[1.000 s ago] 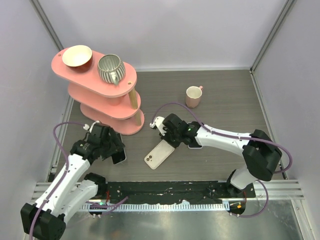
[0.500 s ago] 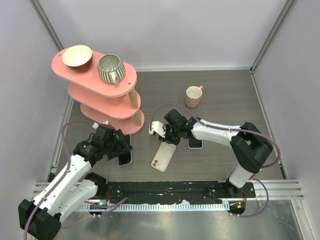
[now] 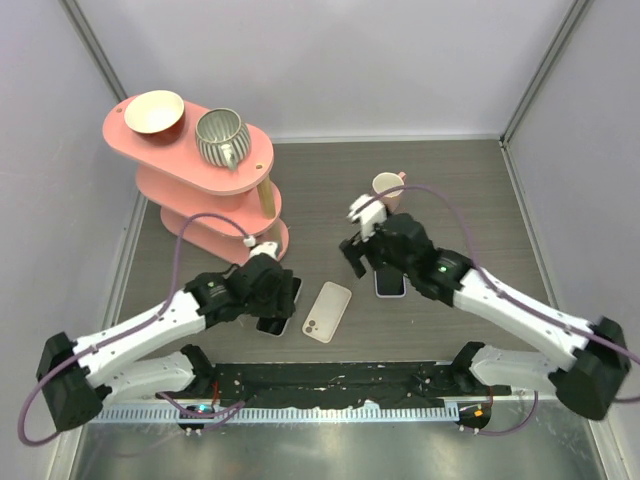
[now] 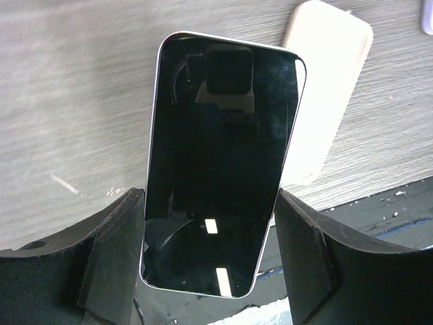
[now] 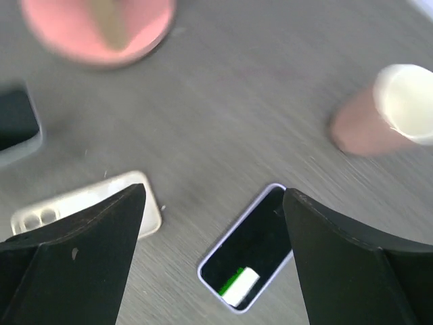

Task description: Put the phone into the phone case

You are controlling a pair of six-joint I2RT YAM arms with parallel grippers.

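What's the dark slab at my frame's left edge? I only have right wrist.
Observer: A second phone. Left wrist shows it screen up and black, clamped by its long edges in the left claw.
Operator: Is it over the case yet?
Observer: No. From the top view it sits just left of the case, with bare table between them.
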